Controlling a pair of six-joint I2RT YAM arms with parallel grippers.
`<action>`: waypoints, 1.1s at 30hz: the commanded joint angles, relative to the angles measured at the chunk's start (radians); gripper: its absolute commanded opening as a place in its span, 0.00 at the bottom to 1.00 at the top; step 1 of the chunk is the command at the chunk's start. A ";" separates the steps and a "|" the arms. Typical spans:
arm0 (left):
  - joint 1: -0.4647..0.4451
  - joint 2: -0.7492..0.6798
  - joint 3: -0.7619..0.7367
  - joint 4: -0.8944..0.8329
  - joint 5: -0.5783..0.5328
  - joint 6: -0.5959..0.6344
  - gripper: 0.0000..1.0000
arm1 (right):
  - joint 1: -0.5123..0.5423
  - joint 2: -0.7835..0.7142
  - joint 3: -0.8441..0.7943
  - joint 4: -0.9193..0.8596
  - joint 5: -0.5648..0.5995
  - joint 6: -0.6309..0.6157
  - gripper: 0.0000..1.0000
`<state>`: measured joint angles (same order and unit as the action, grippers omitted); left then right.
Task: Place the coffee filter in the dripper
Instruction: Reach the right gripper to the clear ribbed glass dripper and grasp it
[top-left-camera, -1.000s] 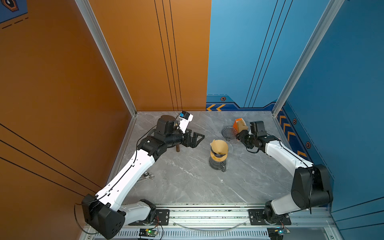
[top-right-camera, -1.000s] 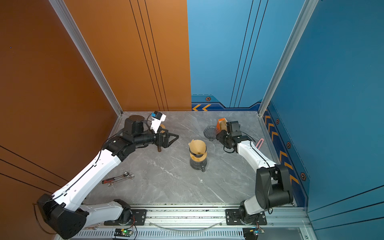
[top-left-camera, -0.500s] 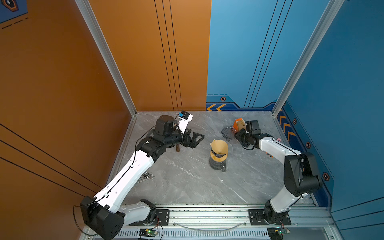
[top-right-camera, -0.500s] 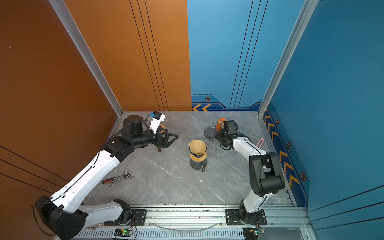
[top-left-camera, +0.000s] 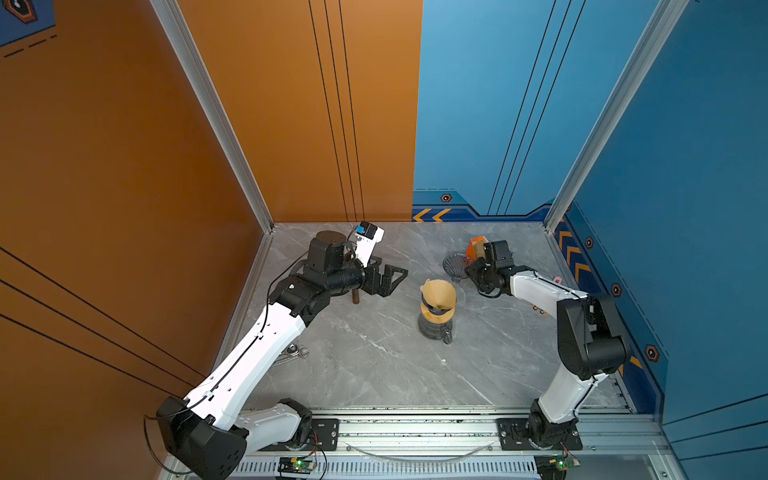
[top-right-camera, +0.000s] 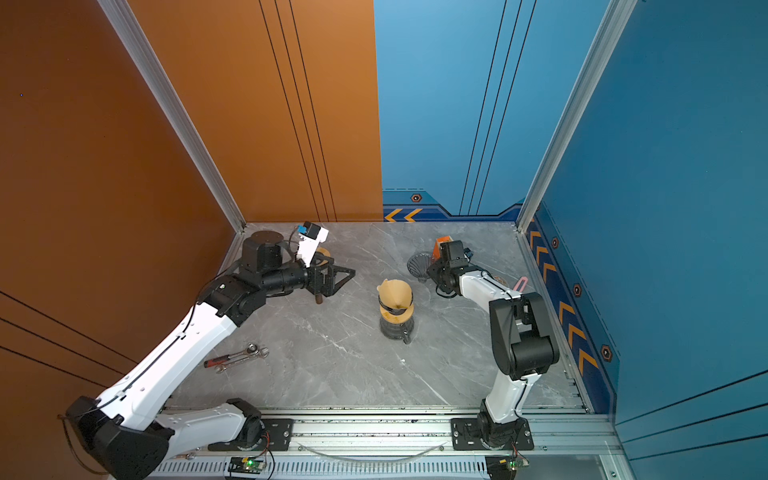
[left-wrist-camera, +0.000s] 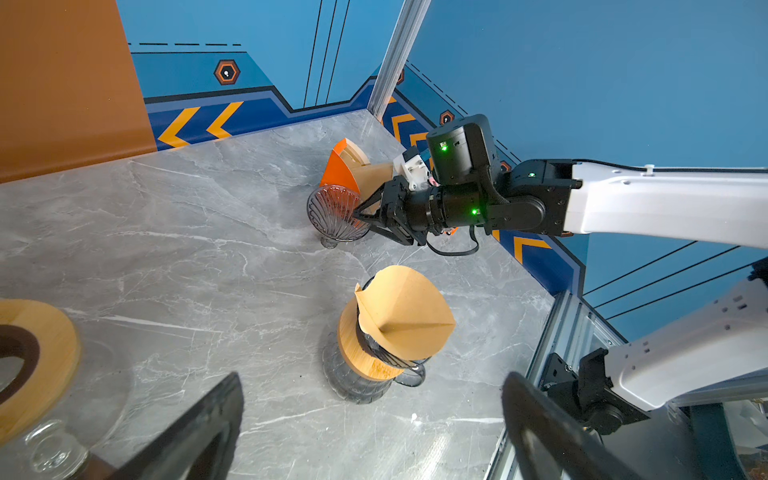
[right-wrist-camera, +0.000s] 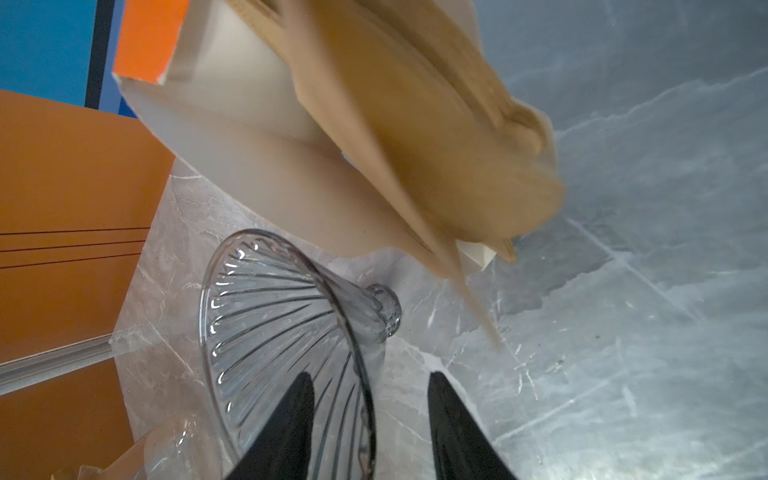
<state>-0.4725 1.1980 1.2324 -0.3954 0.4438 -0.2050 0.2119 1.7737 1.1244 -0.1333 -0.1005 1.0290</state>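
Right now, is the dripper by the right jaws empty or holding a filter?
Empty: the glass dripper shows bare ribs, no paper inside.

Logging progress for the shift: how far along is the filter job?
Done: one paper filter sits atop the carafe. In hand: right pincer straddles the rim of the tipped glass dripper, jaws not yet shut. Remaining: that dripper holds no filter; left pincer open, holding nothing.

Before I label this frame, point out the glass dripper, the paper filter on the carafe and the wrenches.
glass dripper (left-wrist-camera: 332, 208), left wrist view, ribbed inner wall
paper filter (left-wrist-camera: 405, 320), left wrist view, front face
wrenches (top-right-camera: 239, 356), a top view, shafts
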 joint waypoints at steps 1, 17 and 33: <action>-0.008 -0.018 0.011 -0.020 -0.016 0.021 0.98 | 0.010 0.028 0.030 0.016 0.040 0.022 0.42; -0.002 -0.031 0.011 -0.022 -0.016 0.021 0.98 | 0.022 0.074 0.034 0.040 0.064 0.025 0.34; -0.002 -0.032 0.010 -0.025 -0.022 0.024 0.98 | 0.022 0.098 0.041 0.055 0.057 0.022 0.24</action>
<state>-0.4725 1.1816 1.2324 -0.4091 0.4332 -0.1982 0.2268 1.8568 1.1385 -0.0849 -0.0696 1.0489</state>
